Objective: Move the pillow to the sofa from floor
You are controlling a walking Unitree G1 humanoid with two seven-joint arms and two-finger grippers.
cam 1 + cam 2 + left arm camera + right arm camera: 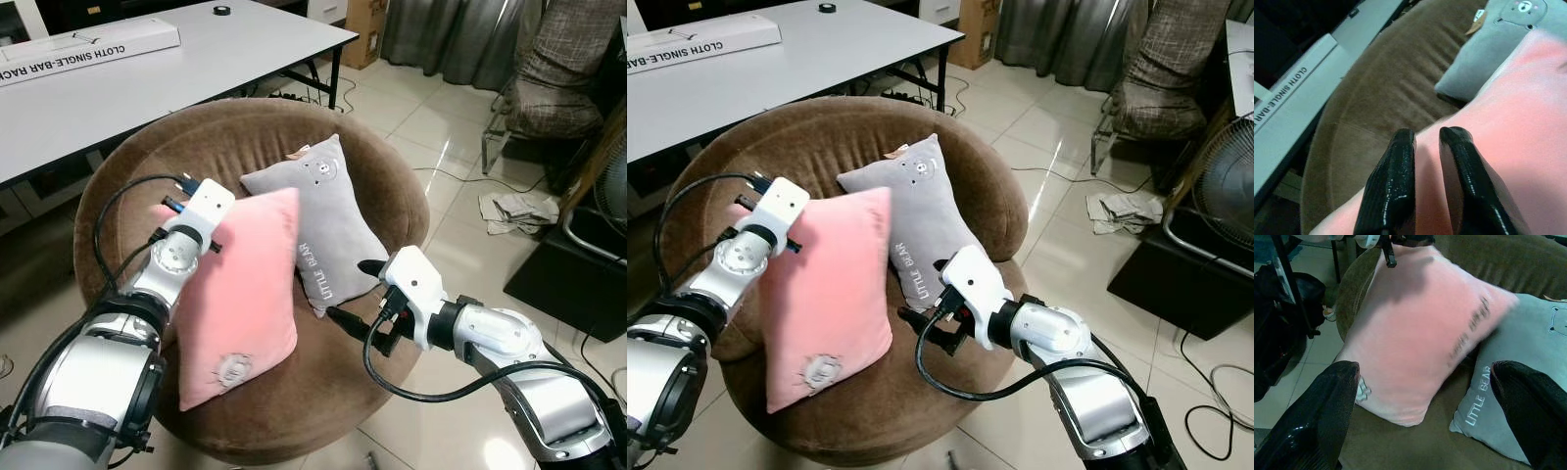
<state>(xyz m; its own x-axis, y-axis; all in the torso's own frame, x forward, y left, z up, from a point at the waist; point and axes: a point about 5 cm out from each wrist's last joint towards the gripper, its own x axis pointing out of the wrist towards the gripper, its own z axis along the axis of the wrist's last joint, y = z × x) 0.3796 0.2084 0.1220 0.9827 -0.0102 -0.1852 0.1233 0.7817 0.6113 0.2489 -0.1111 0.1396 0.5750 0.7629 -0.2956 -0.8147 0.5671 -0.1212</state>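
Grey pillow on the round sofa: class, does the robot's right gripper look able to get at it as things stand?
Probably yes. The right gripper is open and hangs beside the grey pillow at its lower edge, with nothing between them. The pink pillow, pinched by the left gripper, leans beside it, off the direct path.

Left gripper (pixel 1427 134) nearly closed (right gripper (pixel 1425 374) spread).
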